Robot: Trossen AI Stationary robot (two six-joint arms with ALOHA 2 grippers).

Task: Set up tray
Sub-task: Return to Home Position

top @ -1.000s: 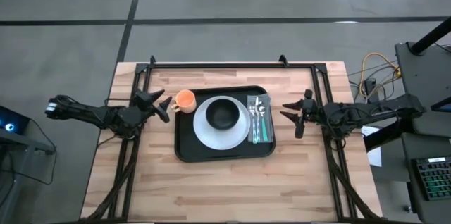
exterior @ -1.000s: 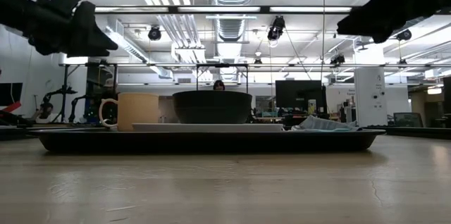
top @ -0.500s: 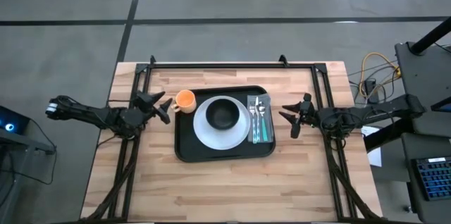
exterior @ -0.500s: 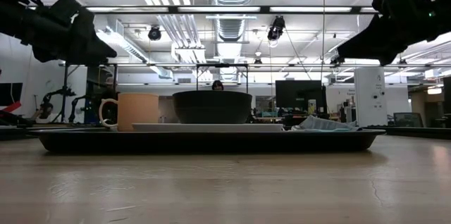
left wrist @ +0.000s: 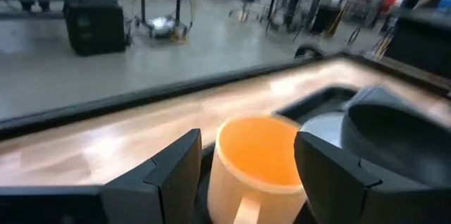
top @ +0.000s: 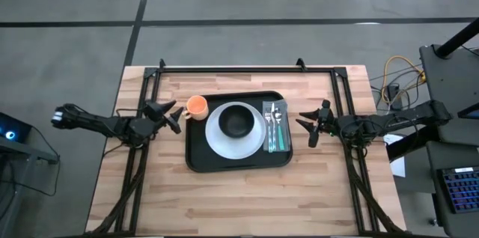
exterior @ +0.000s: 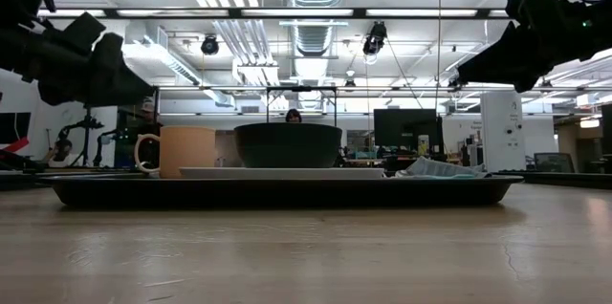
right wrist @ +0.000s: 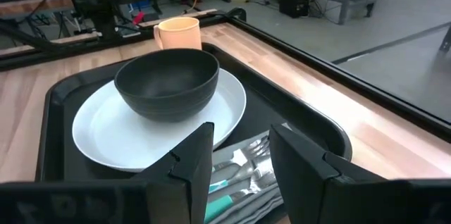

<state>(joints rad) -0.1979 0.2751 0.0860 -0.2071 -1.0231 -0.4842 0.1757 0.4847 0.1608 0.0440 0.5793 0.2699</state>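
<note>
We are looking at the tray [top: 224, 163] lying flat on the wooden table [top: 224, 200], midway between the two grippers and touching neither. We are judging it stiff and smooth-floored. Loaded as it is, it is likely carrying real weight, and its contents are likely to slide at any tilt. The raised rim at the two short ends is offering the best hold, one end facing each gripper, with the tray kept level.

It is holding a white plate [top: 215, 141] at its centre, and a dark bowl [top: 238, 122] is sitting on the plate, empty as far as we are seeing. An orange mug [top: 197, 105] is standing in the tray corner nearest the left gripper [top: 177, 116], its handle turned toward that gripper. On the side nearest the right gripper [top: 305, 129], a grey napkin [top: 283, 109] is carrying green-handled cutlery [top: 275, 129].

The left gripper is hovering just short of the mug, fingers spread and empty. The right gripper is hanging just off the napkin end, fingers likewise apart and holding nothing.
</note>
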